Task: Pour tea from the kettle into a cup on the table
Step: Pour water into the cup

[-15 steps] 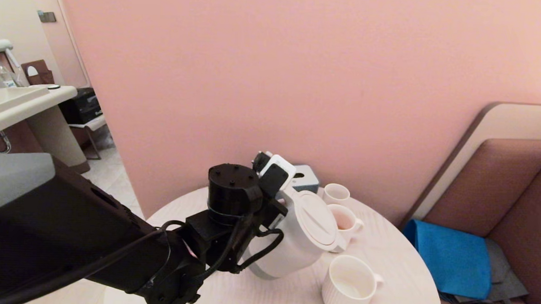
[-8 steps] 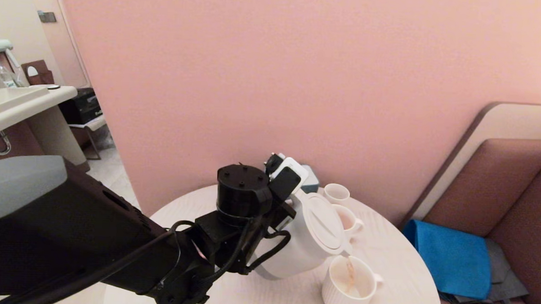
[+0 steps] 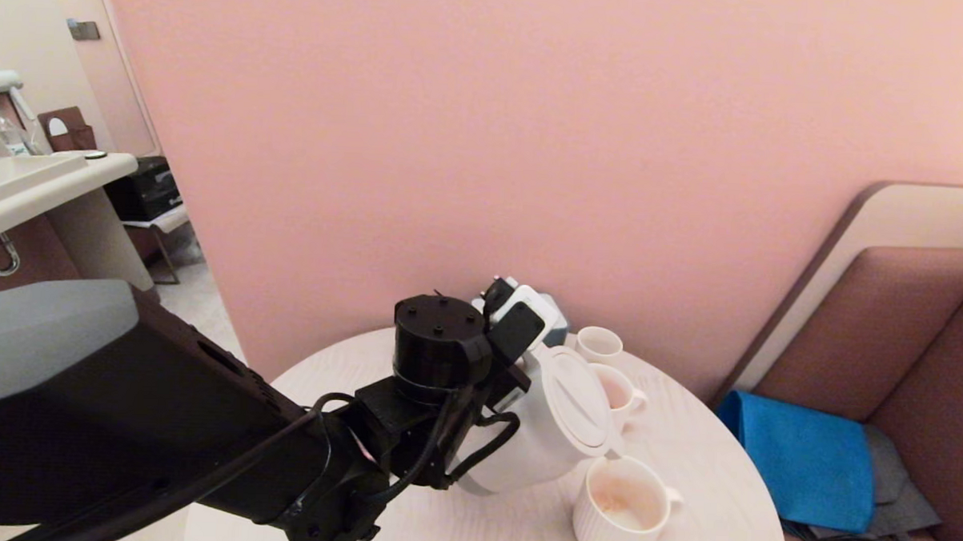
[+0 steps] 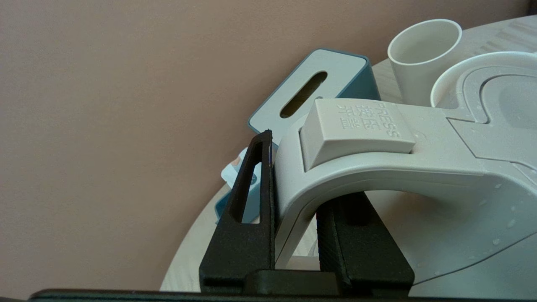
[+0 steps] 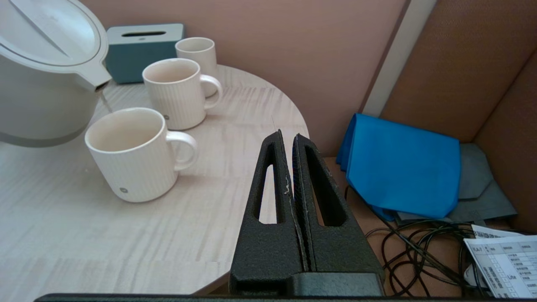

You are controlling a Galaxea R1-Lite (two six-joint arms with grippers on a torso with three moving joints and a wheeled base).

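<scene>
White second mug [image 3: 617, 394] behind kettle [image 3: 552, 433]; tissue box [image 5: 142, 50] beyond

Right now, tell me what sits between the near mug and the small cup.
The second mug sits between the near mug and the small cup, clearest in the right wrist view.
</scene>
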